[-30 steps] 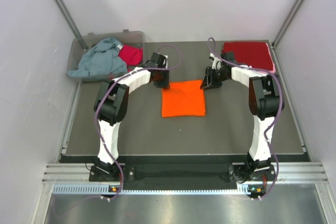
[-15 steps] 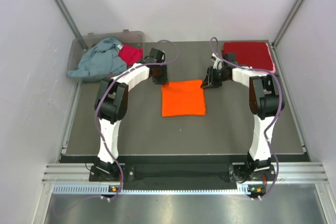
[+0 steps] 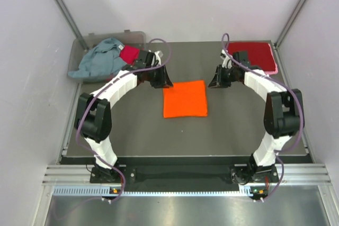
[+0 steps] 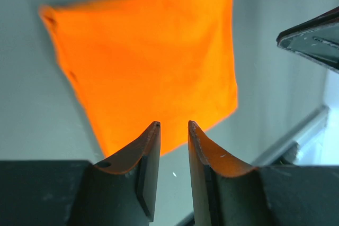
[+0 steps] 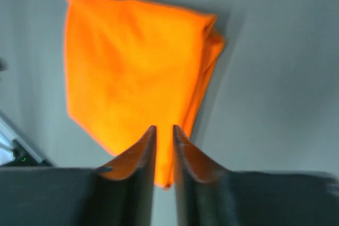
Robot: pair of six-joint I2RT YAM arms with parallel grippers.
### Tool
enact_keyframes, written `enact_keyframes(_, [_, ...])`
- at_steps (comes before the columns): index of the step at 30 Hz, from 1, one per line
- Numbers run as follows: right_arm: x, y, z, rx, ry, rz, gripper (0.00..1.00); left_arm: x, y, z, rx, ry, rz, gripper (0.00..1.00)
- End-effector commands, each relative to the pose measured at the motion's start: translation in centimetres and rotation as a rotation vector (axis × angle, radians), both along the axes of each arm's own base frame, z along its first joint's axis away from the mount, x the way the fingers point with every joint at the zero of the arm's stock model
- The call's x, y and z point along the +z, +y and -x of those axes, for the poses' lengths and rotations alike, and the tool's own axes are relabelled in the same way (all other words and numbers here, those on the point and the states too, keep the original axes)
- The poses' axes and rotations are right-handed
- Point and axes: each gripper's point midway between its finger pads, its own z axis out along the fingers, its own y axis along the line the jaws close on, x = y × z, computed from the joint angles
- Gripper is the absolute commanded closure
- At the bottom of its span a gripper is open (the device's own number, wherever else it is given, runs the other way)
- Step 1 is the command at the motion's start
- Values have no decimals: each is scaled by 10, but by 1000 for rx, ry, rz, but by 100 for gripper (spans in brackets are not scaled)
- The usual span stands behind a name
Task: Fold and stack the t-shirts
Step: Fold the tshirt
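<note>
Tabletop (image 3: 132, 130): near-square orange t-shirt (image 3: 184, 99), slightly askew.

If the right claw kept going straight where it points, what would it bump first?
Most likely the orange shirt: the right gripper aims at its near edge, and nothing shows between them. Depth is hard to judge.

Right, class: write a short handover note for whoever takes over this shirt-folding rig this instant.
Left gripper: slightly open, empty, just off the far left corner of the orange shirt.
Right gripper: jaws narrowly apart, empty, just off its far right corner.
Done: orange shirt folded square, flat mid-table; dark red shirt folded at the far right.
Left: grey-blue shirt and magenta shirt lie unfolded at the bin, far left; orange shirt not yet stacked.
</note>
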Motion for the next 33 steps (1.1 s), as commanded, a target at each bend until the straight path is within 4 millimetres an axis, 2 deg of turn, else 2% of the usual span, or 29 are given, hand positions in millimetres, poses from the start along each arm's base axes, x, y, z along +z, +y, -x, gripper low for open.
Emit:
enact_keyframes(1, [27,17,23,37,-29,-65,88,2,-23,24,-78,61,164,68])
enact_keyframes(2, [34,26,24,45,-44,-102,96,-5,-22,29,-75,78,166,68])
enact_keyframes(3, [34,36,34,80,-27,-142,99,-8,-20,30,-62,89,167,68])
enact_keyframes(6, [41,71,47,152,-9,-217,100,-21,-16,36,-39,106,162,69])
enact_keyframes(7, [36,86,54,181,15,-227,100,-28,-15,39,-38,121,157,69])
enact_keyframes(10, [33,115,64,245,31,-255,100,-45,-9,43,-12,159,117,70])
enact_keyframes(13, [7,127,69,256,78,-257,100,-69,3,47,43,201,53,71])
enact_keyframes(16, [-31,131,75,266,141,-259,100,-92,16,57,89,252,-14,71])
enact_keyframes(17, [-52,130,77,267,184,-253,100,-97,19,58,99,258,-32,71])
enact_keyframes(20, [-75,129,80,277,227,-234,100,-114,33,63,138,282,-104,72])
enact_keyframes(22, [-72,129,80,283,217,-233,100,-119,42,66,158,292,-155,73])
enact_keyframes(25, [-48,130,75,294,167,-236,100,-103,47,62,167,242,-174,72])
enact_keyframes(27, [-26,132,70,303,126,-239,100,-80,44,53,153,182,-156,72])
enact_keyframes(28, [-19,131,68,301,112,-242,100,-64,40,45,147,143,-133,72])
enact_keyframes(29, [-7,132,66,302,90,-243,99,-53,34,43,119,120,-102,71])
enact_keyframes(31, [4,130,61,295,66,-235,99,-35,24,34,93,71,-53,71])
enact_keyframes(33, [5,124,56,271,59,-221,99,-25,10,30,50,53,20,71])
